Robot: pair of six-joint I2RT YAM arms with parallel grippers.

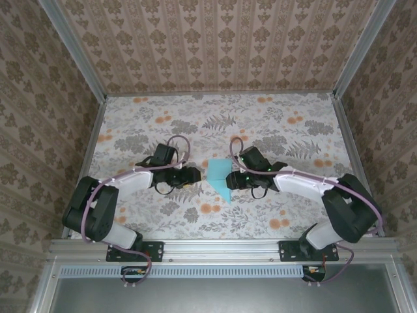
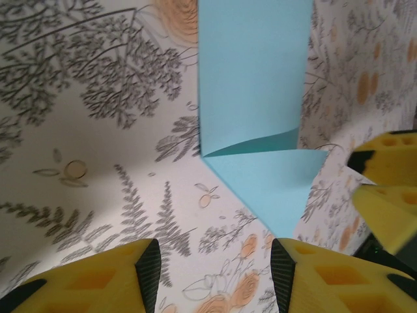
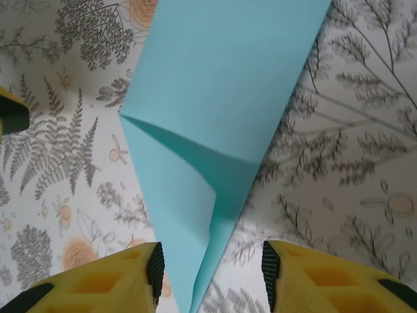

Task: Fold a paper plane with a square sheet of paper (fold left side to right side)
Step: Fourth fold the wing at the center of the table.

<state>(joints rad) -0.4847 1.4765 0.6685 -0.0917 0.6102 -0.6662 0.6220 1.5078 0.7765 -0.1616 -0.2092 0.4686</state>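
1. Paper plane (image 1: 219,177): half-made, lying on the flowered table (image 1: 273,124) at its middle, between the two grippers.
2. Left gripper (image 2: 215,257): jaws apart, nothing between them, moving just short of the paper's edge.
3. Right gripper (image 3: 210,257): jaws apart as well, with the narrow tip (image 3: 199,293) lying in the gap. Seemingly not pinched, though hard to say whether a finger brushes it.
4. Pointing: from above, long axis running far-to-near, slanted slightly toward the right arm's side. Broad end away from the bases, sharp end toward them.
5. Upper flap (image 3: 228,72): not pressed flat, curling up along its free edge and casting a shadow on the layer beneath.
6. Likely trouble:
   - Could spring further open with nothing pinning the flap, spoiling the crease. Cause: thin, light paper and a soft fold.
   - Could slide or spin if nudged by either finger. Cause: smooth table and almost no weight.
   - Could crumple at the tip if the right jaws shut or push forward carelessly.
   - Could collide, the two grippers being close together across the paper.
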